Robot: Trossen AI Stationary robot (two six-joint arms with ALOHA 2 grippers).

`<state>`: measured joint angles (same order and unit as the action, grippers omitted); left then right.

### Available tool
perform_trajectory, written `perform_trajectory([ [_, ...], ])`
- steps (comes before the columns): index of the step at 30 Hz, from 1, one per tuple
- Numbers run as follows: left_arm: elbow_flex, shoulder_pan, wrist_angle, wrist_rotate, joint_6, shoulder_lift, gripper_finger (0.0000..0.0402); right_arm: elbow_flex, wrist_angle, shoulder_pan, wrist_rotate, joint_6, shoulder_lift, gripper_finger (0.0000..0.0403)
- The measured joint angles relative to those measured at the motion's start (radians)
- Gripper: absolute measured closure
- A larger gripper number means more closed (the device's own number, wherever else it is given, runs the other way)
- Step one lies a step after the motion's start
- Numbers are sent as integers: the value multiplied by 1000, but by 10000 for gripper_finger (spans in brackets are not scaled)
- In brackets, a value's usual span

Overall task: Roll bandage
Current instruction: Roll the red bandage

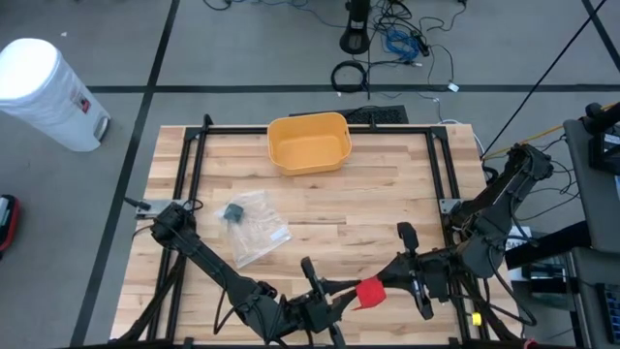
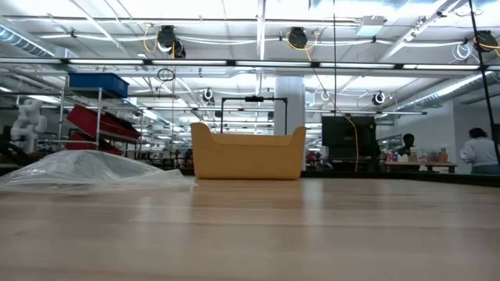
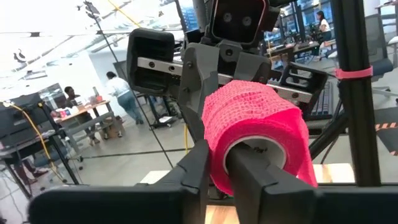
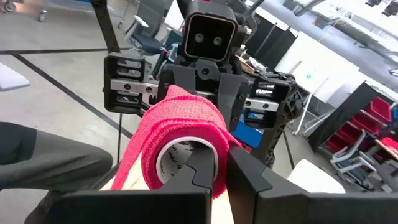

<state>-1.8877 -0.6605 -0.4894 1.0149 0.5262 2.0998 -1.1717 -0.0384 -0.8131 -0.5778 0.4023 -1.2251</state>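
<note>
**Desk:** Wooden table point(image 1: 387, 194) in a wide workshop, shelves and people well behind it. What are the tools doing?

**Photographer:** Both grippers meet nose to nose above the near edge of the table, toward its right corner, with a red bandage roll point(image 1: 370, 292) held between them. The right gripper point(image 4: 221, 163) has its fingers pinched narrow on the wall of the roll, one finger inside the hollow core, one outside. The left gripper point(image 3: 217, 163) faces it from the other side, fingers drawn in narrow on the rim of the same roll in the same way.

**Desk:** How far along is the rolling?

**Photographer:** Well advanced, by my reading. The bandage sits wound in a thick coil around its core; a loose flap hangs down the left side of the roll in the right wrist view. That end looks like what is left to tuck down.

**Desk:** Anything else on the table?

**Photographer:** A clear plastic bag point(image 1: 254, 228) near the left side, a small dark clip point(image 1: 232, 212) lying on it, and a yellow bin point(image 1: 308, 142) at the far edge. None touches the roll.
</note>
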Motion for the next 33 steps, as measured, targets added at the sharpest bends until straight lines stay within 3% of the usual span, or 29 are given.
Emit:
perform_trajectory([
  [6,0,-1,2,52,41,0,376,0,-3,-12,-19,-5,-2,367],
  [12,0,-15,7,62,60,0,379,0,-2,-27,-35,-23,-2,304],
  [16,0,-29,28,81,94,0,380,0,2,-34,-110,-24,-1,261],
  [23,1,-43,31,289,295,-12,381,-2,-35,-67,-269,-152,5,219],
  [29,1,-74,20,351,300,-62,381,-2,-155,-80,-239,-320,-11,218],
  [33,1,-100,27,362,342,-85,381,-2,-161,-72,-93,-342,-41,223],
])
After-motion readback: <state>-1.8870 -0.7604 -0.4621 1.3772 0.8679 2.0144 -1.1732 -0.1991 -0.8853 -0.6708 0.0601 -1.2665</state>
